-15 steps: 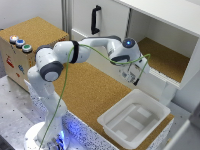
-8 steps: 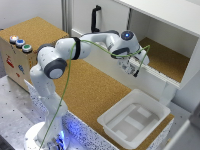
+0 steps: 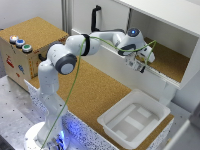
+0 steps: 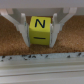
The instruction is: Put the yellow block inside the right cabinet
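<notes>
The yellow block, a small cube with a black letter on its face, sits between my gripper's two fingers in the wrist view. My gripper is shut on it just above a cork-brown floor. In the exterior view my gripper hangs at the front opening of the right cabinet, a white box with a cork-brown floor, just above its white front lip. The block is too small to make out in the exterior view.
A white door panel with a black vertical handle stands to the exterior view's left of the cabinet. A shallow white tray lies on the cork table below the gripper. A box with coloured buttons stands at the far left.
The arm has moved level from near the cabinet's front lip further toward the cabinet opening, to the exterior view's right. The gripper has stayed shut.
</notes>
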`<state>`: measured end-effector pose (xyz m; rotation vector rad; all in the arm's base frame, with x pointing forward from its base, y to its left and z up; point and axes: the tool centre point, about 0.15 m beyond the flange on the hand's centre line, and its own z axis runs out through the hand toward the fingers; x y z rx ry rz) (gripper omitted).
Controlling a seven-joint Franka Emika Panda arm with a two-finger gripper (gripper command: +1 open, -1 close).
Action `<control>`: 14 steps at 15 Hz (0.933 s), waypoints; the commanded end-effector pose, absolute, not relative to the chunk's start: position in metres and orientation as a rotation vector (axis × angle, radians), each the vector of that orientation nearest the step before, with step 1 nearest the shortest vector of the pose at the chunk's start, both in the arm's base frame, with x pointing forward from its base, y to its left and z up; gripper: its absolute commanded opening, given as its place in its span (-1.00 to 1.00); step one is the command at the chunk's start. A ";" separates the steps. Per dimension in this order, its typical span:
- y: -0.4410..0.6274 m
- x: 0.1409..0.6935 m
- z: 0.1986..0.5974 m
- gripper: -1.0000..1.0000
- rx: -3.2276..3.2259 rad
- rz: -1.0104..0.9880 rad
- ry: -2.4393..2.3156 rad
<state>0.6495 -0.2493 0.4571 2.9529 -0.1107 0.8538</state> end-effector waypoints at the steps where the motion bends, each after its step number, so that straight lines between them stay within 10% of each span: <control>1: -0.254 0.652 0.472 1.00 3.004 0.780 -0.084; 14: -0.212 0.521 0.468 1.00 3.012 0.661 -0.159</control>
